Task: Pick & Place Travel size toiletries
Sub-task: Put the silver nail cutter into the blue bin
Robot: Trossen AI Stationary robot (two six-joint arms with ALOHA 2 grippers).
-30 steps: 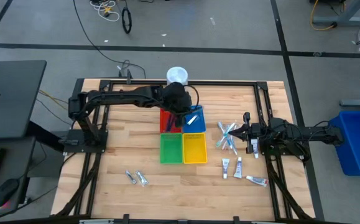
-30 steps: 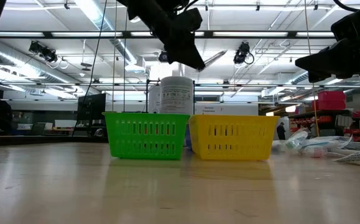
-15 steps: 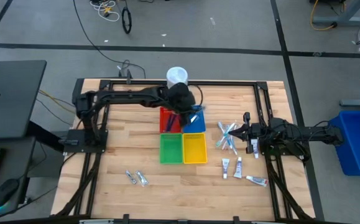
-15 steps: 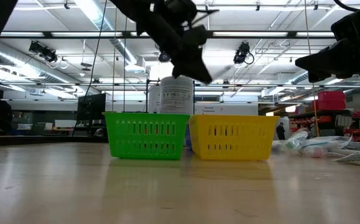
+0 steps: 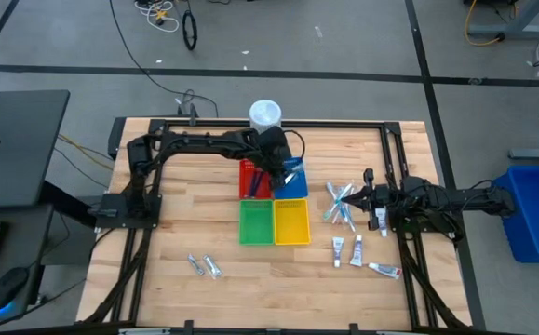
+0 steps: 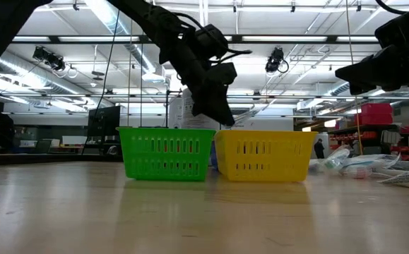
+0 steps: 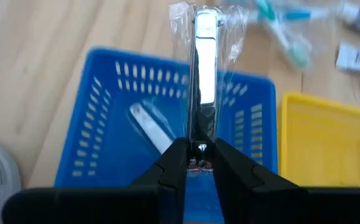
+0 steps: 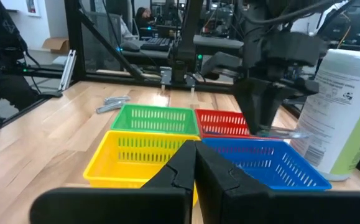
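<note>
Hovering over the blue tray (image 7: 105,143) is the left gripper (image 7: 194,163), its fingers pinching the end of a clear-wrapped silvery item (image 7: 204,62), looks like a nail clipper in plastic, so it hangs lengthwise above the opening. That grip by the tip probably keeps the packet free to drop straight in, and one similar silvery piece (image 7: 152,127) already lies inside. The tray sits in a two-by-two block with the red tray (image 5: 249,179), green tray (image 5: 255,222) and yellow tray (image 5: 291,221), likely one per item type. A tall white tub (image 5: 264,114) stands just behind them.

The right gripper (image 5: 368,197) waits at the table's right side with its jaws pressed together, beside the toothbrushes (image 5: 339,202) and small tubes (image 5: 355,251). Two sachets (image 5: 204,266) lie near the front left.

It's a pale wooden table (image 5: 176,214) in a big workshop with ceiling lights and cables on the floor.
</note>
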